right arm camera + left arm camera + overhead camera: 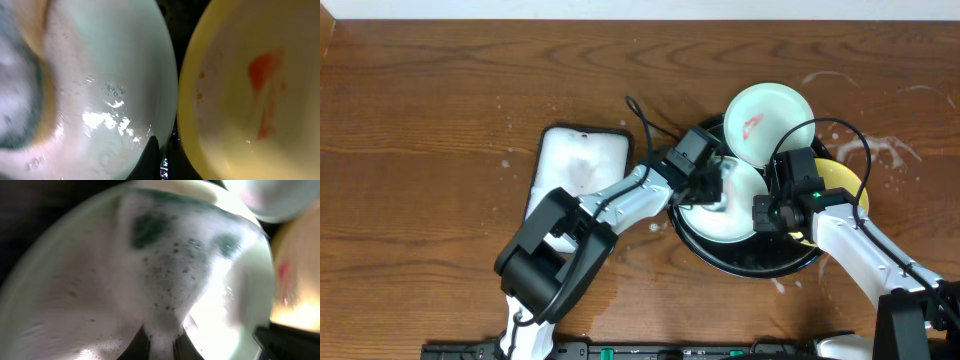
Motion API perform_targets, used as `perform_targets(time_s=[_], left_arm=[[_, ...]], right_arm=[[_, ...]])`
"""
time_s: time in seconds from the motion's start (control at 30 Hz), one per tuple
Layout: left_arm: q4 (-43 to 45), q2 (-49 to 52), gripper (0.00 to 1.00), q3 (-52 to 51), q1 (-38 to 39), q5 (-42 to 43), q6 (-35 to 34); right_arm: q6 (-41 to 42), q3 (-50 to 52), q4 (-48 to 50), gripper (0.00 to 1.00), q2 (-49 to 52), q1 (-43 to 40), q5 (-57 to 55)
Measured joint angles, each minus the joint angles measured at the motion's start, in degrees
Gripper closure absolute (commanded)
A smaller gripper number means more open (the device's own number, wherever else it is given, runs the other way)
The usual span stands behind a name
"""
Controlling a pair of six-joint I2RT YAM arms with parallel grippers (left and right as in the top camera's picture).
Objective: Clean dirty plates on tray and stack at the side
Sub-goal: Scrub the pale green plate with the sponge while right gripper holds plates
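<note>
Directly beneath the left gripper (712,190), which is clamping a soapy sponge (170,270), the mint plate (720,224) is lying in the tray (750,266); the right gripper (767,213), fingers together, is sitting at its right rim.

Far mint-green plate (767,120), near mint-green plate (720,222), yellow plate (848,178) at right lying in round black tray (740,260); white rectangular tray (582,165) sitting left.
</note>
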State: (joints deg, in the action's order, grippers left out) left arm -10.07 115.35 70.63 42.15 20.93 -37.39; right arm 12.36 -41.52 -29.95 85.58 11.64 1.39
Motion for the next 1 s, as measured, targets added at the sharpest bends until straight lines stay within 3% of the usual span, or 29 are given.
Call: perform_targets(time_s=[0.17,0.5,0.77,1.0], left_arm=[[-1.49,0.04,0.93,0.04,1.2,1.16,-0.39],[-6.64,0.02,0.92,1.2,1.2,2.56,-0.57],[-6.86,-0.26,0.93,1.2,1.2,1.53,-0.46],[-1.01,-0.26,0.92,0.17,1.77,1.05,-0.35]], right_arm=[[0.26,0.0,0.31,0.99,-0.02,-0.04,-1.99],[11.17,-0.04,2.6,0.99,2.4,-0.04,-2.38],[11.67,-2.43,4.28,0.99,6.6,-0.46,-0.94],[9.9,-2.58,5.35,0.99,7.04,-1.11,1.14]])
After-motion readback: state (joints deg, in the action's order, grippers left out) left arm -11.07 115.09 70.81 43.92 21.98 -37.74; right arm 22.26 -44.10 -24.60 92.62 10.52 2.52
